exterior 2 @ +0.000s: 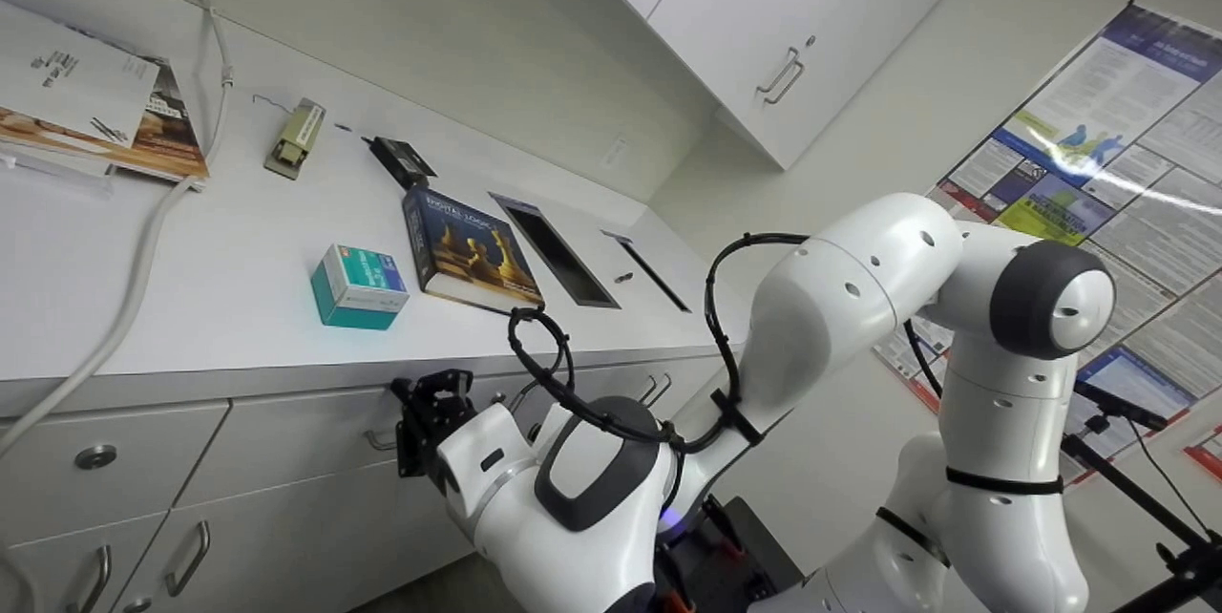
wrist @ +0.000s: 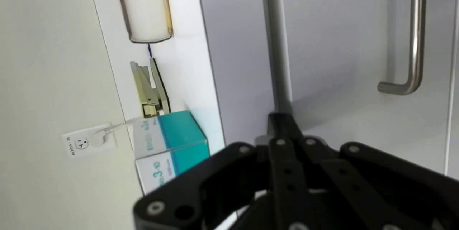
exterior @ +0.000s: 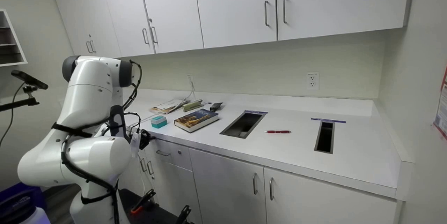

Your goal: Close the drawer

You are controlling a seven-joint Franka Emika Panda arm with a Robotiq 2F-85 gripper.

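Observation:
The drawer's white front sits under the counter and looks about flush with the cabinet beside it. The front also shows in an exterior view and fills the right of the wrist view. Its silver bar handle is right of my fingers there. A narrow dark gap and pale top edge show between front and counter edge; the wooden interior is hidden. My gripper is shut and empty, its tips at the drawer's top edge; I cannot tell whether they touch. It also shows in both exterior views.
On the counter near the gripper stand a teal-and-white box and a thick book. A stapler, magazines and a white cable lie farther off. Two rectangular openings cut the counter.

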